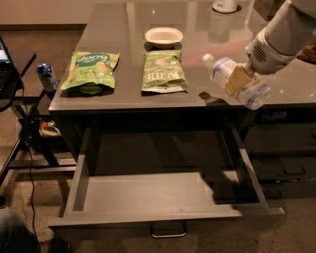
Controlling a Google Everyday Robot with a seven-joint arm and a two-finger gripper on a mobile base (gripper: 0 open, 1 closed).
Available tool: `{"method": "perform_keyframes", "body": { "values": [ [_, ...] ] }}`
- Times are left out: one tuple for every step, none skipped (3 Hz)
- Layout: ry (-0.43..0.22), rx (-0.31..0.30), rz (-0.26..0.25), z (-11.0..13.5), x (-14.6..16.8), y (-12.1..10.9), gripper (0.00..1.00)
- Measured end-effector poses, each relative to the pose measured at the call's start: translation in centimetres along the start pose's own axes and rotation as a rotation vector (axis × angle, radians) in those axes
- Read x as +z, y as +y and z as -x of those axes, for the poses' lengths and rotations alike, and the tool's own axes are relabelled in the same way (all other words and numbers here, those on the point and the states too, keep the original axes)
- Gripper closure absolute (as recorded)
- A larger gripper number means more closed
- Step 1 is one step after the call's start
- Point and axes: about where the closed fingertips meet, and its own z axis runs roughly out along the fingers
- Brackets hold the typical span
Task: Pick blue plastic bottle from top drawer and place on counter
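The blue plastic bottle (236, 81), clear with a white cap pointing left, hangs tilted above the right front part of the counter (197, 29). My gripper (238, 79) is shut on the bottle's middle, with the white arm reaching in from the upper right. The bottle's shadow falls on the counter just below it. The top drawer (163, 197) stands pulled out below the counter, its flat grey bottom bare, with a small metal handle (168, 231) on the front panel.
Two green snack bags (91, 71) (161, 71) and a white bowl (163, 36) lie on the counter's left and middle. A white container (224, 5) stands at the back. A black side stand (15, 84) with a small dark-blue carton (47, 76) is at left.
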Motion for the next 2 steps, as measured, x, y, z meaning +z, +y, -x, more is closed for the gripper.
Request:
{"method": "perform_keyframes", "body": {
  "values": [
    [0.007, 0.037, 0.005, 3.0, 1.1, -2.2, 1.0],
    [0.011, 0.059, 0.016, 4.3, 2.1, -3.5, 1.0]
  ]
}}
